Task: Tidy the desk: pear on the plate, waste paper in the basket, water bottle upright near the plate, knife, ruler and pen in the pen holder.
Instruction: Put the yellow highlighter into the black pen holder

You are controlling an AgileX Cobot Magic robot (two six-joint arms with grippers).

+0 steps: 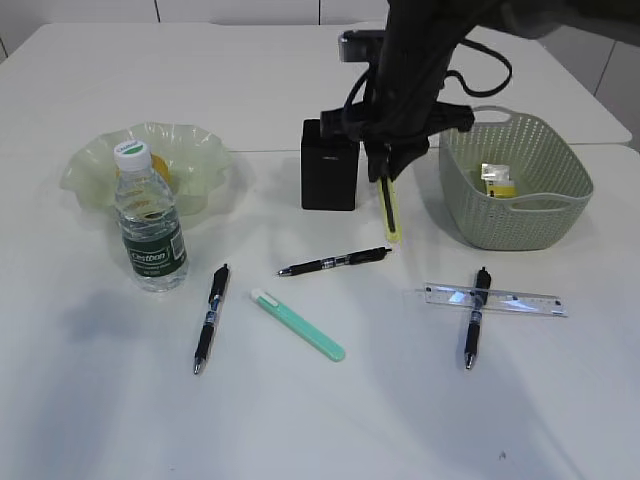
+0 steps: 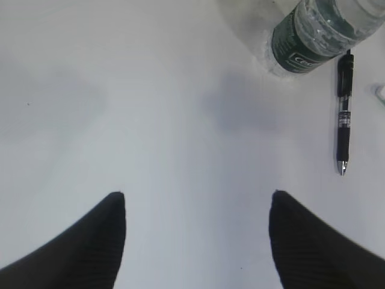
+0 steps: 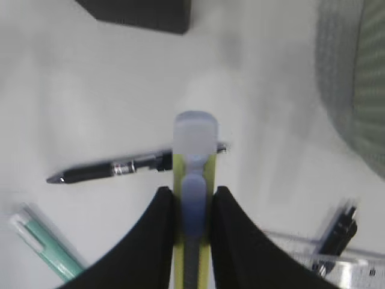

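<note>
A yellow knife (image 1: 390, 212), a slim utility cutter with a pale rounded end, hangs in the air, pinched between the two fingers of the right gripper (image 3: 192, 201). The jaws are nearly shut, clamped on its flat sides partway along the body. In the exterior view it hangs roughly upright, its lower tip above the table between the black pen holder (image 1: 329, 165) and the green basket (image 1: 515, 180). It looks light, stiff and narrow, with smooth plastic sides that could slip or swing in the grip, so a firm hold near the middle suits it best, and it should go into the holder lengthwise. The holder stands just to the left of the knife. The basket to the right already holds some crumpled paper (image 1: 497, 178). Lower on the table (image 1: 320, 420) lie a black pen (image 1: 335, 262), a second black pen (image 1: 211, 318) near the bottle, a mint-green knife (image 1: 298, 324), and a third pen (image 1: 475, 317) lying across a clear ruler (image 1: 495, 299). A water bottle (image 1: 150, 225) stands upright just in front of a pale green frilled plate (image 1: 100, 165), which holds something yellow, partly hidden. The left gripper (image 2: 197, 211) hovers over bare table with its fingers spread wide, holding nothing.
</note>
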